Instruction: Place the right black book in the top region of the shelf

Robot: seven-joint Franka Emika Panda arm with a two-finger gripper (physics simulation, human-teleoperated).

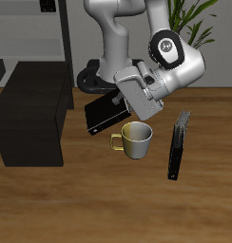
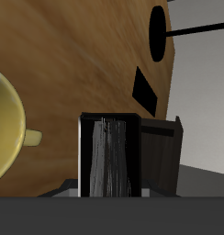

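Note:
The right black book (image 1: 102,118), thick and glossy, hangs tilted just above the table beside the yellow mug (image 1: 138,139). My gripper (image 1: 123,99) is shut on the book's upper end. In the wrist view the book (image 2: 109,151) stands edge-on between my jaws, showing its grey page edge and thin white lines, with the gripper (image 2: 109,188) closed around it and the mug's rim (image 2: 5,128) close beside it. The shelf (image 1: 32,112), a low matte black cabinet with a flat top, stands a short way from the book toward the table's side edge.
A slimmer, longer black book (image 1: 178,144) stands on the far side of the mug. A tall thin-framed dark rack (image 1: 37,33) rises behind the shelf. The robot's base (image 1: 94,78) sits just behind the held book.

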